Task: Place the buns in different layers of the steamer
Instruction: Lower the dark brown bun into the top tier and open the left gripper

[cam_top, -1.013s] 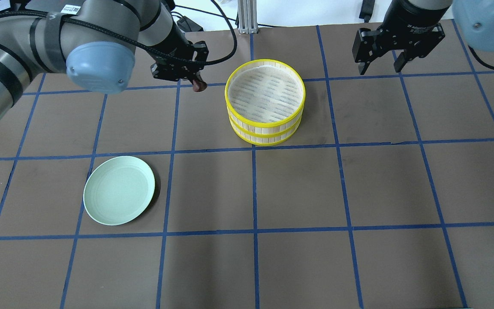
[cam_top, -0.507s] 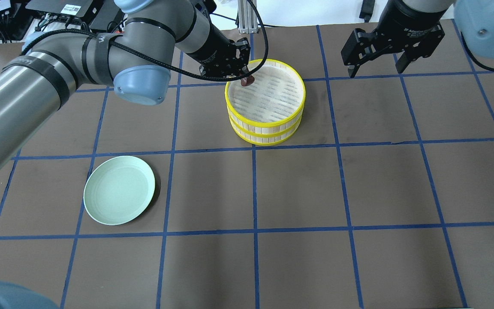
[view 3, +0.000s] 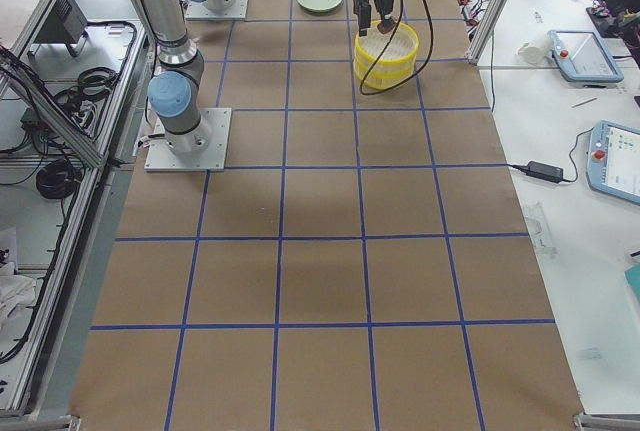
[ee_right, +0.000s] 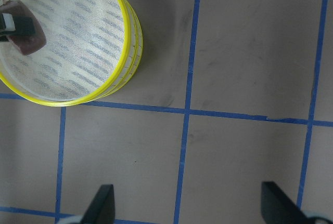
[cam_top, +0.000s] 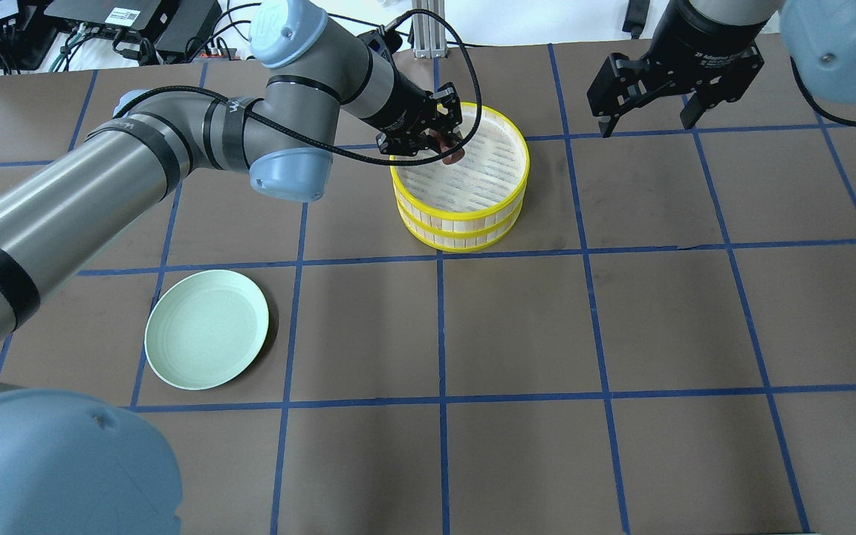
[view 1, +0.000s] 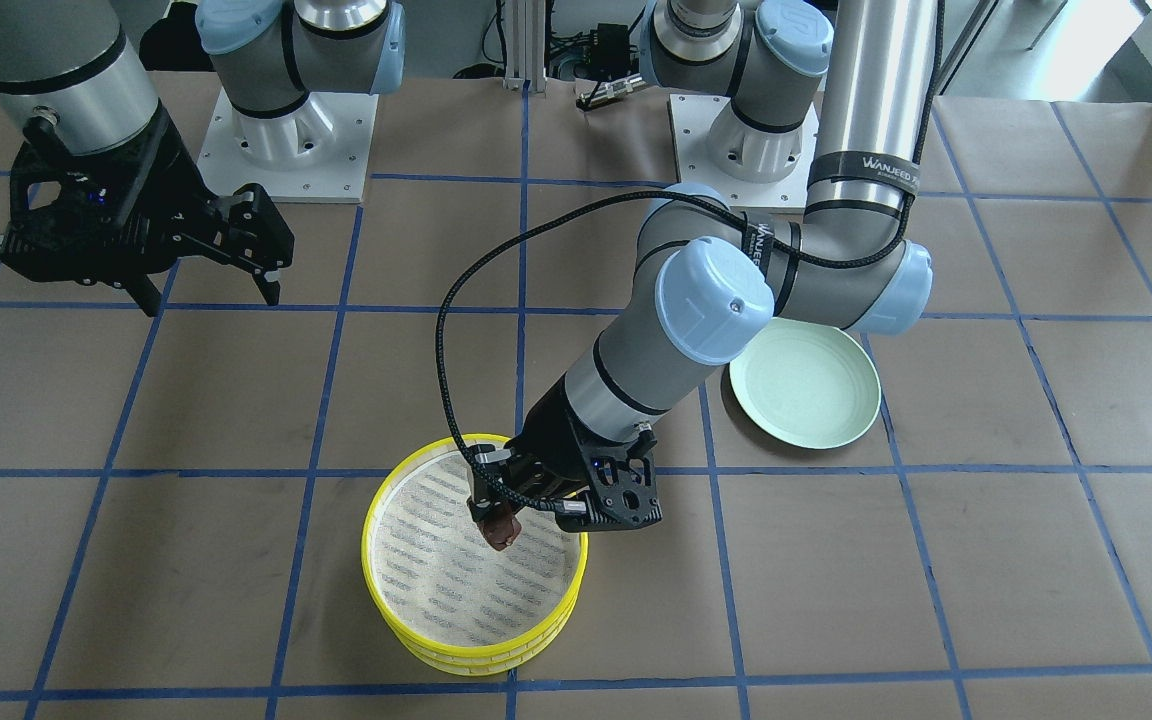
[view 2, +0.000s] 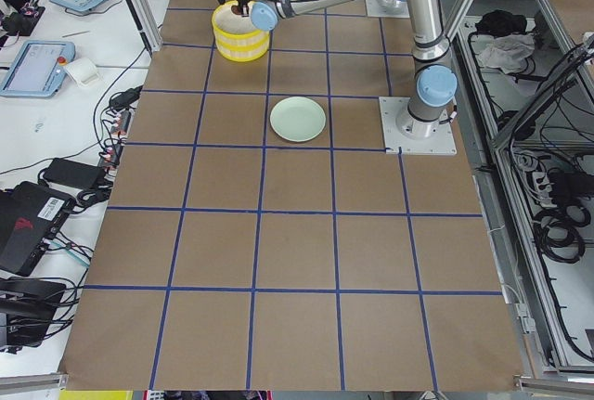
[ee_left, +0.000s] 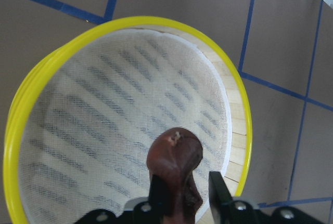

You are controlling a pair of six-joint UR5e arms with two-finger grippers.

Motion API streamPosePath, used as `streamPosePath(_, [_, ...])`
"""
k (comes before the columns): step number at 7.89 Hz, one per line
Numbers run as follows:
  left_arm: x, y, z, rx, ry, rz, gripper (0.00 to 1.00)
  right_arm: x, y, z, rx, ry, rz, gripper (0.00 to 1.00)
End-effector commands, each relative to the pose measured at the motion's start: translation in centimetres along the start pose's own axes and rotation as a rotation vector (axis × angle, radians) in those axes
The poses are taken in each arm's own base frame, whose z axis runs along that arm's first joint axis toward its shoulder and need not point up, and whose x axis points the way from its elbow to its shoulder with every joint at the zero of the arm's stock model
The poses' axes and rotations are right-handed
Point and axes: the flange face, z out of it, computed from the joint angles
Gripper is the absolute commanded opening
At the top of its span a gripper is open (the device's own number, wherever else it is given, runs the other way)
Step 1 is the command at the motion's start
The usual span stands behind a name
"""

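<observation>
Two yellow-rimmed steamer layers [cam_top: 461, 227] stand stacked, the top one [view 1: 406, 610] with a bare mesh bottom. My left gripper [cam_top: 446, 148] is starting to open on the dark reddish-brown bun [ee_left: 174, 164] and holds it above the top layer's mesh, inside its rim. The bun also shows in the front view [view 1: 500, 530] and the right wrist view [ee_right: 28, 41]. My right gripper [cam_top: 651, 115] is open and empty, hovering to the right of the steamer. The cream-white bun is not in view.
A mint-green plate [cam_top: 206, 328] lies bare on the table at front left, also in the front view [view 1: 804, 383]. The brown table has a blue tape grid. A cable [view 1: 446, 330] loops off the left wrist.
My left gripper has carried the brown bun rightward, from left of the steamer to over its rim and then above the top layer's mesh. My right gripper has shifted slightly.
</observation>
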Motion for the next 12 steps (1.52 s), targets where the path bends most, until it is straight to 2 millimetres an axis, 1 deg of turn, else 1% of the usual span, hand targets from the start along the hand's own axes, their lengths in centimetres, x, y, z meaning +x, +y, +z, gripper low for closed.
streamPosePath(1, [0.7, 0.7, 1.0, -0.028, 0.041, -0.076, 0.65, 0.1, 0.0, 0.1, 0.0, -0.002, 0.002, 1.0])
streamPosePath(2, [1.5, 1.4, 1.1, -0.031, 0.041, -0.084, 0.78, 0.1, 0.0, 0.1, 0.0, -0.002, 0.002, 1.0])
streamPosePath(3, [1.5, 1.4, 1.1, -0.021, 0.026, -0.083, 0.87, 0.1, -0.1, 0.2, 0.0, -0.002, 0.002, 1.0])
streamPosePath(4, [1.7, 1.3, 0.9, -0.014, 0.027, -0.081, 1.0, 0.1, -0.1, 0.2, 0.0, -0.002, 0.002, 1.0])
streamPosePath(5, [2.6, 1.3, -1.4, 0.028, 0.012, -0.06, 1.0, 0.1, -0.1, 0.1, 0.002, -0.002, 0.013, 1.0])
streamPosePath(6, [2.2, 1.7, -2.6, 0.038, -0.078, -0.068, 1.0, 0.1, -0.1, 0.1, 0.002, -0.002, 0.01, 1.0])
streamPosePath(7, [1.3, 1.8, -3.9, 0.007, -0.156, -0.003, 1.0, 0.1, -0.1, 0.1, 0.002, -0.002, 0.007, 1.0])
streamPosePath(8, [-0.3, 1.0, -6.2, 0.035, -0.253, 0.027, 1.0, 0.1, -0.1, 0.1, 0.002, -0.003, 0.008, 1.0])
streamPosePath(9, [-1.2, 1.0, -9.5, 0.044, -0.322, 0.041, 1.0, 0.1, -0.1, 0.1, 0.002, -0.002, 0.004, 1.0])
streamPosePath(10, [-3.1, 0.6, -13.4, 0.041, -0.392, 0.062, 1.0, 0.2, -0.1, 0.1, 0.002, -0.002, 0.005, 1.0])
streamPosePath(11, [-5.9, 0.8, -17.2, -0.015, -0.474, 0.026, 1.0, 0.2, -0.1, 0.1, 0.002, -0.002, 0.011, 1.0])
streamPosePath(12, [-7.2, 0.9, -21.2, -0.006, -0.478, 0.024, 1.0, 0.2, -0.1, 0.1, 0.001, 0.0, 0.011, 1.0])
